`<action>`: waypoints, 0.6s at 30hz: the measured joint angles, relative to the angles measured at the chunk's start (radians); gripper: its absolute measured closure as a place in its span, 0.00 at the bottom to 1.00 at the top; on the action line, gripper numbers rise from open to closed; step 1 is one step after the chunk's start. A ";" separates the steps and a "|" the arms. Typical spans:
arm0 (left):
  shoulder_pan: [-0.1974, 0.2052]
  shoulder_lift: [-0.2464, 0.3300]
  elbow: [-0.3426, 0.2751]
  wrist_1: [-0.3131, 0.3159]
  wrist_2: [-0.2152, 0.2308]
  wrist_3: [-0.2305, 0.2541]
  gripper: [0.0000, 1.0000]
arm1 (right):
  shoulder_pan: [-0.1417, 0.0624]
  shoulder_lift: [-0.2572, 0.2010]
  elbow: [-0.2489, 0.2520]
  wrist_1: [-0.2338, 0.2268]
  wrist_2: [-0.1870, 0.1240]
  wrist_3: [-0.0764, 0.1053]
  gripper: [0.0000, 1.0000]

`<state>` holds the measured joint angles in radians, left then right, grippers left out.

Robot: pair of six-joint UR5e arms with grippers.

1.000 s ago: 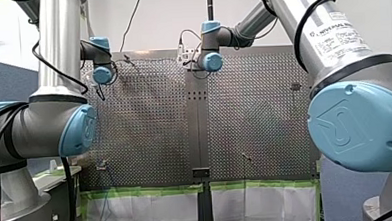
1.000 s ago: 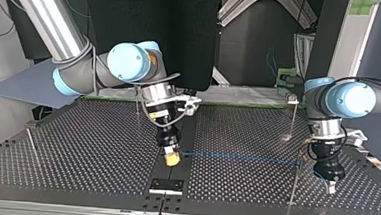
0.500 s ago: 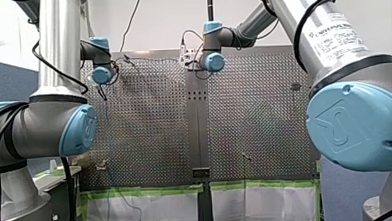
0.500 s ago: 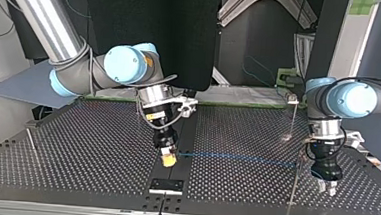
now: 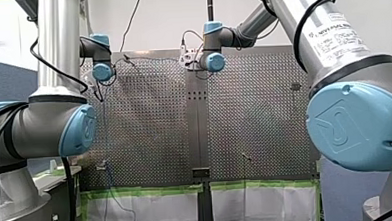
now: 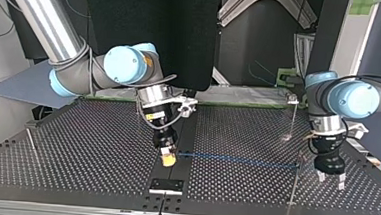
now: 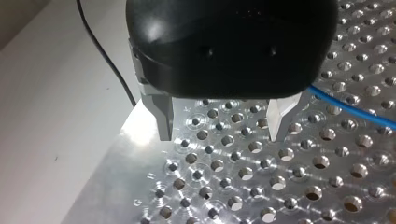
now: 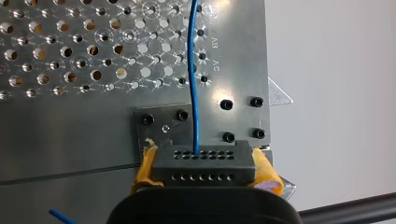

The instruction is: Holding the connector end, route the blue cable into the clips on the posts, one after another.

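In the top view my right gripper (image 6: 168, 158) hangs over the table's middle seam, its yellow pads shut on the black connector. The right wrist view shows the connector (image 8: 204, 158) clamped between the yellow pads (image 8: 266, 170). The blue cable (image 8: 192, 84) leaves its face and runs ahead over the holes. In the top view the blue cable (image 6: 235, 160) stretches across to a thin post (image 6: 295, 181) at the right. My left gripper (image 6: 331, 180) hovers just beyond that post, open. Its metal fingers (image 7: 163, 116) hold nothing, and the cable (image 7: 355, 114) passes beside one of them.
More thin posts stand on the perforated table: one at the far right (image 6: 293, 116), one at the left edge (image 6: 30, 140), one behind my right arm (image 6: 138, 104). A small black plate (image 6: 166, 185) sits at the near edge under my right gripper.
My left gripper's fingers have spread from shut to open, and it has risen a little beside the post. My right gripper shifted slightly toward the top view's left with the connector.
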<state>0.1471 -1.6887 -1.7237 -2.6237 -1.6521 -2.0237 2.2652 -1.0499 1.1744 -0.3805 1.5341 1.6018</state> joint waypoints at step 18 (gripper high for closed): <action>-0.009 0.072 -0.050 -0.180 0.016 0.020 0.00 | -0.001 0.001 0.000 0.003 -0.001 0.000 1.00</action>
<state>0.1384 -1.6169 -1.7741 -2.8038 -1.6360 -2.0034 2.2646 -1.0489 1.1744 -0.3775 1.5326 1.6018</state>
